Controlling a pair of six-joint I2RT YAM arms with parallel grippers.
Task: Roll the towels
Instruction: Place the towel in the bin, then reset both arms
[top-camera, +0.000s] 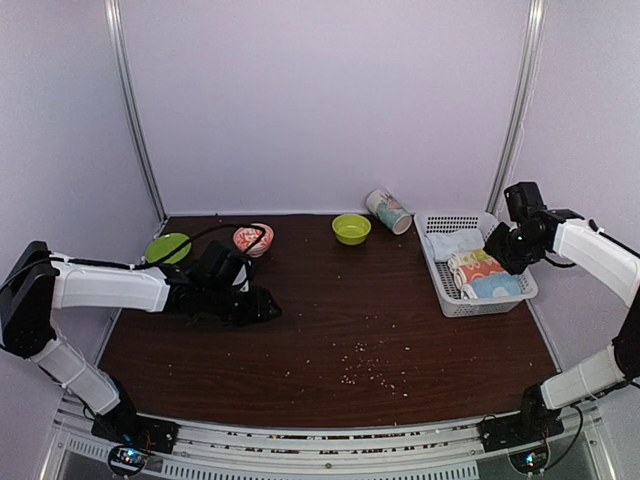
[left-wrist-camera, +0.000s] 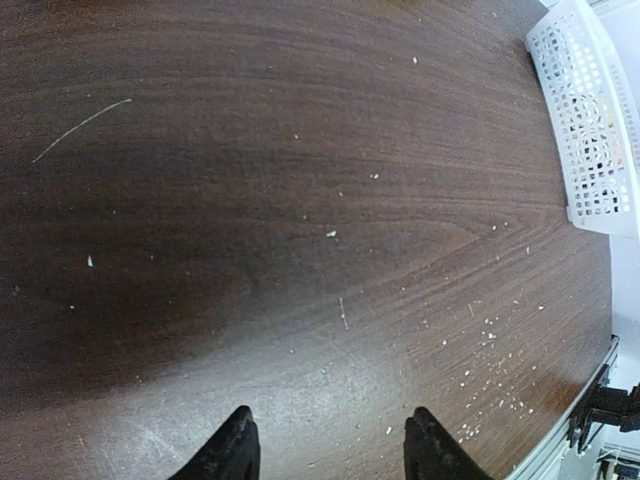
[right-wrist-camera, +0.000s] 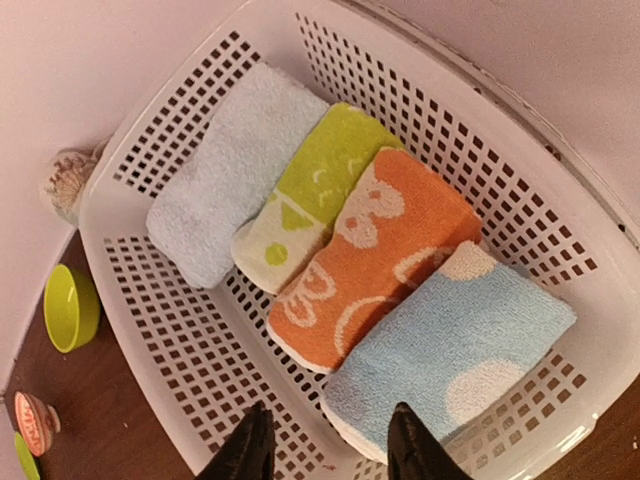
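Observation:
Both towels lie rolled side by side in the white basket (right-wrist-camera: 150, 300) at the table's right. One is orange with white faces (right-wrist-camera: 385, 250), the other light blue with white patches (right-wrist-camera: 460, 350). My right gripper (right-wrist-camera: 330, 450) hovers just above the basket, open and empty, its right finger close over the blue towel's end. From above, the orange towel (top-camera: 478, 268) and blue towel (top-camera: 495, 286) show beside the right gripper (top-camera: 503, 250). My left gripper (left-wrist-camera: 325, 445) is open over bare wood, low at the table's left (top-camera: 262, 305).
The basket also holds a plain pale roll (right-wrist-camera: 225, 185) and a yellow-green roll (right-wrist-camera: 310, 195). At the back stand a green bowl (top-camera: 351, 228), a tipped patterned cup (top-camera: 387, 211), a pink bowl (top-camera: 253, 239) and a green plate (top-camera: 168, 247). Crumbs (top-camera: 365, 365) dot the front.

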